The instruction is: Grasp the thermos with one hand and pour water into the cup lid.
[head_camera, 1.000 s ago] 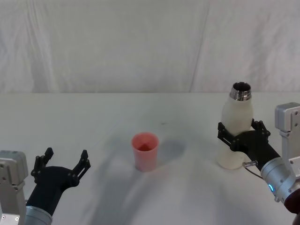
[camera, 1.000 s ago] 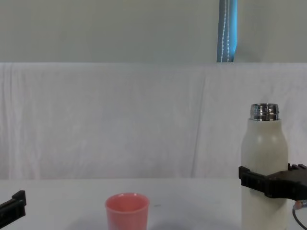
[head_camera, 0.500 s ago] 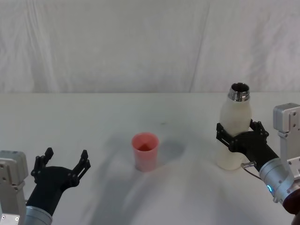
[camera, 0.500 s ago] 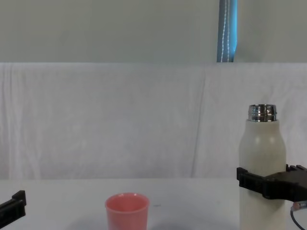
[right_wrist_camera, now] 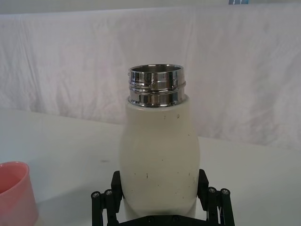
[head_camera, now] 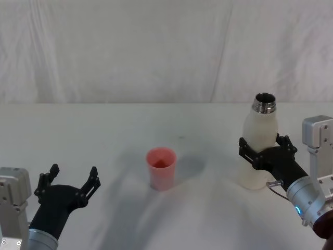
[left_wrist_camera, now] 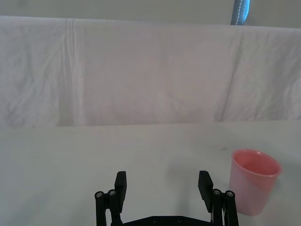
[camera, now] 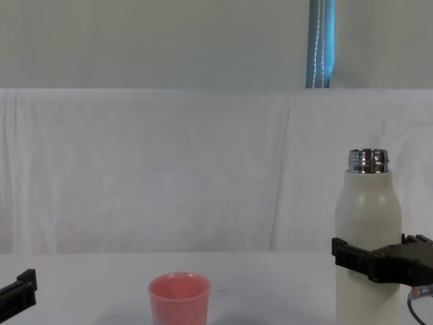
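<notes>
1. While the thermos [head_camera: 258,151] stands upright on the right side of the white table [head_camera: 156,219], my right gripper [head_camera: 266,156] is clamped around its cream body at about mid-height, one black finger on each side.
2. Its shiny threaded steel neck [right_wrist_camera: 156,84] is uncapped and open at the top; I can read no brand, label or writing on the body, only a few small dark specks.
3. The cup lid [head_camera: 161,168], salmon pink, stands upright near the table's middle with its mouth up, well apart from the thermos on its right.
4. My left gripper [head_camera: 66,183] hovers low at the near left of the table, fingers [left_wrist_camera: 120,184] spread wide and holding nothing, with the cup lid beyond it to the right.
5. A creased white cloth [head_camera: 130,52] hangs behind the table.
</notes>
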You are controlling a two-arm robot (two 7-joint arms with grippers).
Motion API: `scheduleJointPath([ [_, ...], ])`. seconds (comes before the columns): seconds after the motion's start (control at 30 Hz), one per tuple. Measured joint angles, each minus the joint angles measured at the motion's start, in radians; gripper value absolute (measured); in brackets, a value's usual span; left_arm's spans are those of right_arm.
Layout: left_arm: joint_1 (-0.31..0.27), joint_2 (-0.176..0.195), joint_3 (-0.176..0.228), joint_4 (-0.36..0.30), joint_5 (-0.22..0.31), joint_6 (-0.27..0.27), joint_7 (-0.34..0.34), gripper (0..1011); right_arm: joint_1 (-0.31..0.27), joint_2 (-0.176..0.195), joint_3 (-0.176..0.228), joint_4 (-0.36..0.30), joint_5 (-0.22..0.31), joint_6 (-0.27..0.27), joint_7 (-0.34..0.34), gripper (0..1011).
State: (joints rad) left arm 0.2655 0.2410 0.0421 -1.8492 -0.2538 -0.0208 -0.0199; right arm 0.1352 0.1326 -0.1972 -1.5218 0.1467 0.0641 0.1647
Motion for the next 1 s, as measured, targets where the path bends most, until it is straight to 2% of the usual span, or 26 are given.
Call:
scheduleJointPath([
  [0.37, 0.000, 0.000, 0.000, 0.000, 0.000, 0.000, 0.000, 1001, 0.000, 0.001, 0.000, -0.001, 0.000, 0.000, 0.000, 955],
  [0.47, 0.000, 0.000, 0.000, 0.000, 0.000, 0.000, 0.000, 1001, 0.001, 0.001, 0.000, -0.002, 0.001, 0.000, 0.000, 1000],
  [1.0, 0.000, 0.000, 0.000, 0.000, 0.000, 0.000, 0.000, 1001, 0.000, 0.001, 0.000, -0.002, 0.001, 0.001, 0.000, 1000],
])
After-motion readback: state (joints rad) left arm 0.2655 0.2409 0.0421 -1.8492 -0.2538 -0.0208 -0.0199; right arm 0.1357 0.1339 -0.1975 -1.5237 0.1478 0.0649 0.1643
